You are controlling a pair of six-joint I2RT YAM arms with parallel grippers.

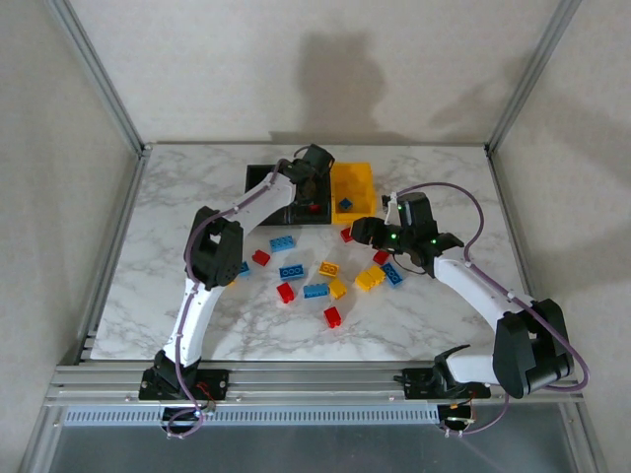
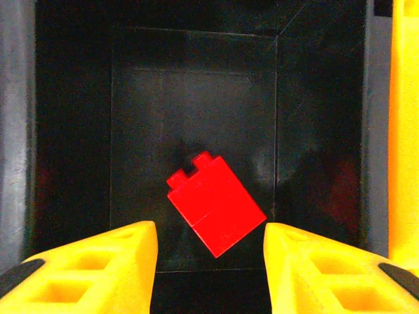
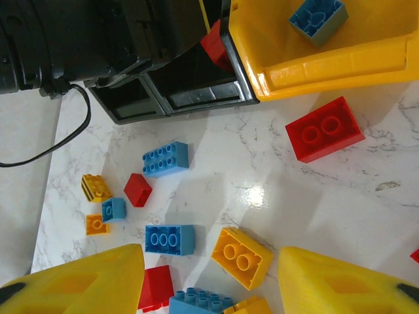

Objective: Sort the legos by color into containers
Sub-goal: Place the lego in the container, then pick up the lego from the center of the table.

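**Red brick in the black bin, both tools released**

A glossy red brick (image 2: 216,204) lies on the floor of the middle black bin (image 2: 196,98). It is on its side, with two studs showing at one end. In the left wrist view its long axis runs diagonally, studs toward the upper left and plain end toward the lower right.

The left arm (image 1: 212,251) stretches far across the marble surface (image 1: 197,177) with its elbow raised. The left tool (image 2: 209,261) hangs over that bin, its yellow fingers (image 2: 98,271) spread wide and the brick lying free below them.

The yellow bin (image 1: 357,175), just to the right of the black one, holds one blue brick (image 3: 317,18).

The right arm (image 1: 483,286) bends in from the right side. The right tool (image 3: 209,261) hovers over the loose legos (image 1: 317,290) near the yellow bin, fingers apart and gripping nothing. A red brick (image 3: 325,129) sits upside down on the surface just beside the yellow bin's wall.
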